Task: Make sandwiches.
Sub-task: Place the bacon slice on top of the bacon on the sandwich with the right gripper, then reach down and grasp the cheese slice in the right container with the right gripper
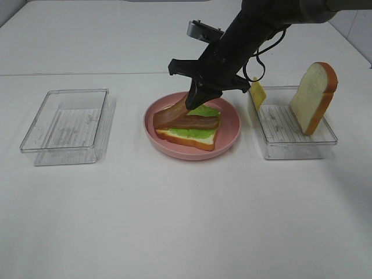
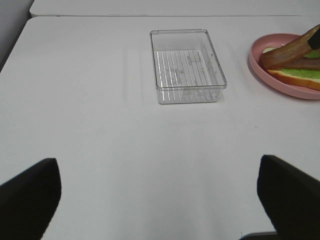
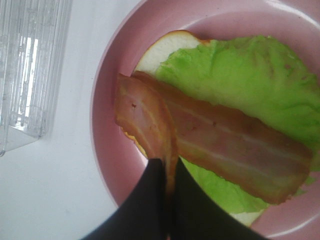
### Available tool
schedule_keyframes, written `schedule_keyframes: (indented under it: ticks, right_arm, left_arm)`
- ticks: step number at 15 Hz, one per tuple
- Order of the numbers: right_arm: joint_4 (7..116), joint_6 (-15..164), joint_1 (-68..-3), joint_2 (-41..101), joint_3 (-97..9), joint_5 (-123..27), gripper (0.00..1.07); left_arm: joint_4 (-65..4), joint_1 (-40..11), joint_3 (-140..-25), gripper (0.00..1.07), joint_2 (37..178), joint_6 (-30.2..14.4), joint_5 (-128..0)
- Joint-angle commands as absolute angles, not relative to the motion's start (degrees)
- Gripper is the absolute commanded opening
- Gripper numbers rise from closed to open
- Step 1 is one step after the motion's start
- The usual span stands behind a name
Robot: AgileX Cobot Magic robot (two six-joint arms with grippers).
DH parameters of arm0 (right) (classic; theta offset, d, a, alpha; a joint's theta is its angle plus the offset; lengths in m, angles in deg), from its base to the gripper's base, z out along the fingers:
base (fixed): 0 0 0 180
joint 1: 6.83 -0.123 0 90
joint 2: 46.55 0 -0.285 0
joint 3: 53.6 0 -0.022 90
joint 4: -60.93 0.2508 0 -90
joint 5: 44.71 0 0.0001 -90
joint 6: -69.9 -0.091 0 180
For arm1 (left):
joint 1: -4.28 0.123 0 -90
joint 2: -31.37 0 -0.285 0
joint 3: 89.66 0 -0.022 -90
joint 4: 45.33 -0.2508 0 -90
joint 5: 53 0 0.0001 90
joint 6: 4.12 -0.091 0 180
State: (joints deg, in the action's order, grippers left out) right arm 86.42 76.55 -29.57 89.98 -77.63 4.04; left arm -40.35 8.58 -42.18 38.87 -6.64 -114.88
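right claw (image 3: 167, 167) pinched shut on one end of a bacon strip (image 3: 142, 117), other end down on the sandwich (image 1: 189, 131) mid pink plate (image 1: 231, 136). left claw (image 2: 160, 197) wide open, empty. dropped crooked, it could slide off the lettuce (image 3: 250, 80)

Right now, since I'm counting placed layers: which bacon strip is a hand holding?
The tilted strip, pinched by the right hand; the other strip lies flat on lettuce.

A plain white tabletop (image 1: 174, 232) fills nearly everything, lit evenly with only soft shadows. A thin seam (image 1: 87, 74) runs side to side near its far edge, and past the far left corner a grey surface (image 1: 7, 10) shows.
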Motion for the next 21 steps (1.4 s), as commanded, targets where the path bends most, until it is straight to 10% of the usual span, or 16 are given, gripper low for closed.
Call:
schedule_keyframes:
  ticks: [1, 6, 14, 21]
  right_arm:
    - [82.4, 73.7, -29.4, 89.6, -78.0, 4.5, 0.24]
    - [80.2, 72.5, -29.5, 87.5, -78.0, 3.8, 0.86]
    - [60.9, 62.2, -28.0, 81.7, -86.5, 11.4, 0.88]
    - [69.3, 65.7, -18.7, 87.1, -89.3, 16.5, 0.86]
  left_arm:
    - [-39.8, 8.7, -42.1, 1.02, 37.8, -6.4, -114.3]
    - [-39.8, 8.7, -42.1, 1.02, 37.8, -6.4, -114.3]
    - [-39.8, 8.7, -42.1, 1.02, 37.8, -6.4, -114.3]
    - [-39.8, 8.7, -42.1, 1.02, 37.8, -6.4, -114.3]
